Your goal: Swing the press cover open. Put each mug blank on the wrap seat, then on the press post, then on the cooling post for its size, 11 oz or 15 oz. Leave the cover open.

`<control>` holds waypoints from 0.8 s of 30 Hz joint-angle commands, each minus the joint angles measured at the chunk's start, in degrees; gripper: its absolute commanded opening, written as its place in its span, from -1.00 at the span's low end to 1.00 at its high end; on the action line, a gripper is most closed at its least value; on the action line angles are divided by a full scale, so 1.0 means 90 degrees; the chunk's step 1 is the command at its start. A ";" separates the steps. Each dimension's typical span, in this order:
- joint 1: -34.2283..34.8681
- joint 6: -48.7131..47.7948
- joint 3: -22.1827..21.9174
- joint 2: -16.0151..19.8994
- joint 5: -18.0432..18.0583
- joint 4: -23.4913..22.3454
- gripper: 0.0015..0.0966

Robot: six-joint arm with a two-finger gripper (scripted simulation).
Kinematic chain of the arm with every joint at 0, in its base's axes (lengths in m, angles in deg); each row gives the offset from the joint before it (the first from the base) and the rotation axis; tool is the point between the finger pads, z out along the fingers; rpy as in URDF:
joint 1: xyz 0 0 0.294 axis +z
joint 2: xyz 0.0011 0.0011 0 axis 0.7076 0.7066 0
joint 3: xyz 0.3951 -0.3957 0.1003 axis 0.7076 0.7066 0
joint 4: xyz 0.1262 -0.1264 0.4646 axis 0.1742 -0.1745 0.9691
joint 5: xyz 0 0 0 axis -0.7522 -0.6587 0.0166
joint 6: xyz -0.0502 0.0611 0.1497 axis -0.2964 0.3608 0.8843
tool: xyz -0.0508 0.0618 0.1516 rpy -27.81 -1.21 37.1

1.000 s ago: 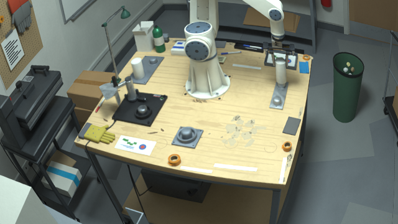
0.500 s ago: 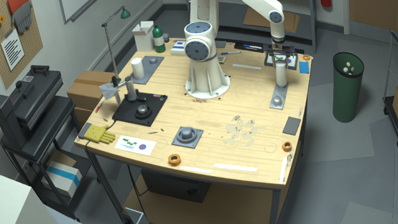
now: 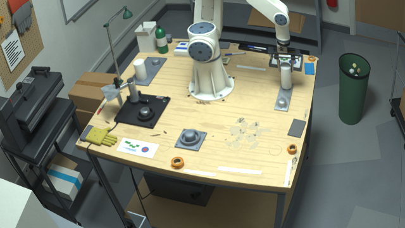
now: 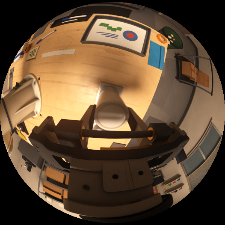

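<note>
The far post of the grey two-post plate at the table's right side is hidden under a tall white mug blank that stands on it. I have this blank's top between the jaws of my open gripper, seen from above in the wrist camera. The plate's near post is bare. A second, shorter mug blank stands on another grey plate at the far left. The black press base holds a domed post, with its cover swung aside. The wrap seat sits near the front.
The arm's white base fills the table's middle. A framed print and blue pad lie behind the tall blank. A green bin stands off the table's right edge. Tape rolls and a yellow glove lie along the front.
</note>
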 commanded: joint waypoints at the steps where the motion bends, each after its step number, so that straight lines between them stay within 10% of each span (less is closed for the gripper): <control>1: 0.0000 0.0000 -0.0005 0.0000 0.0009 0.0000 -0.95; 24: 0.0000 0.0000 0.0021 0.0053 0.0087 0.0000 -0.95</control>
